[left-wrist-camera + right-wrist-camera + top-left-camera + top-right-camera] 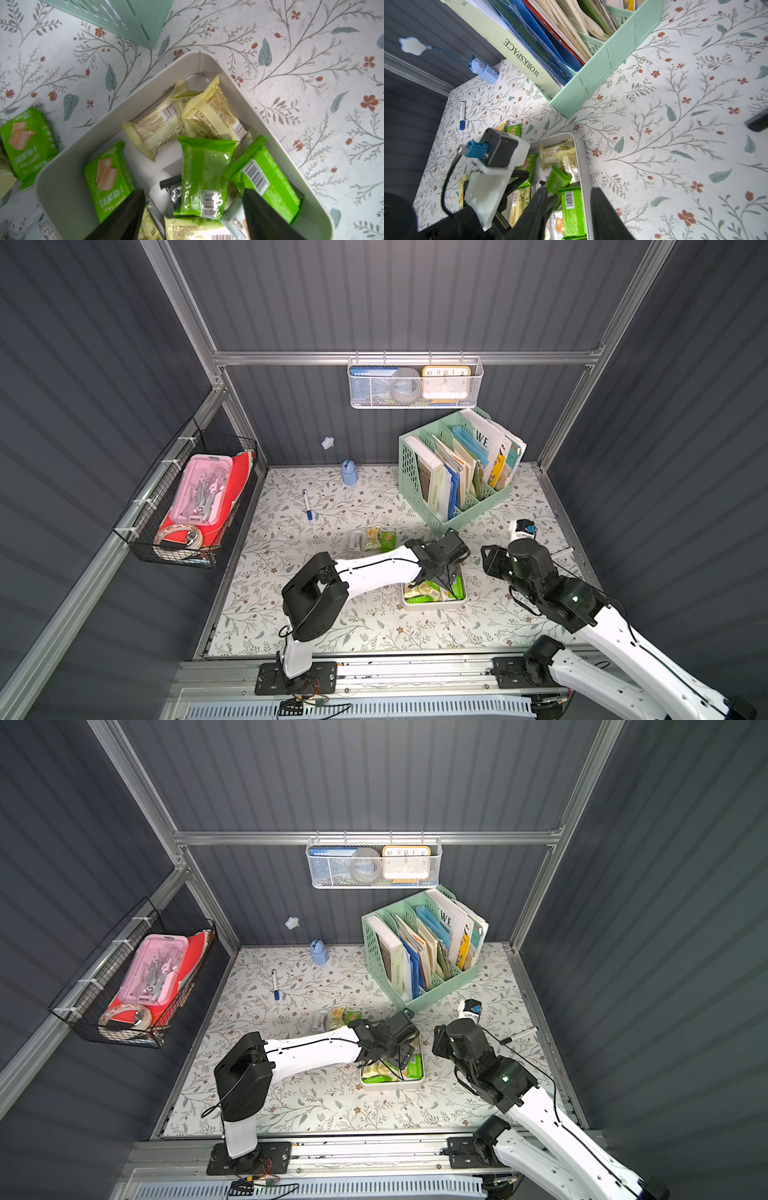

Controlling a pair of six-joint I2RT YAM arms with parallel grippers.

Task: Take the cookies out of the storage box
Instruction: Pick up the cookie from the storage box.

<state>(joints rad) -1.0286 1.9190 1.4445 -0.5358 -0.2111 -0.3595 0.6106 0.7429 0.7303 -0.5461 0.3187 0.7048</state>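
The storage box [434, 608] [390, 1086] is a shallow white tray near the table's middle, holding several cookies: green, pale yellow and one black packet [172, 191]. My left gripper [193, 190] [436, 589] hangs open inside the box, its fingers either side of a green packet [204, 166] without touching it. My right gripper [569, 188] hangs in the air to the right of the box. Both its fingers are clear of the box, with the jaws apart. Three cookies [372, 539] [334, 1019] lie on the table behind the box.
A mint-green file organizer [457, 472] full of books stands just behind the box. A blue-capped marker [307, 506] and a small blue lamp [349, 472] lie at the back left. A white mesh basket [415, 383] hangs on the back wall and a black wire basket [187, 497] on the left wall.
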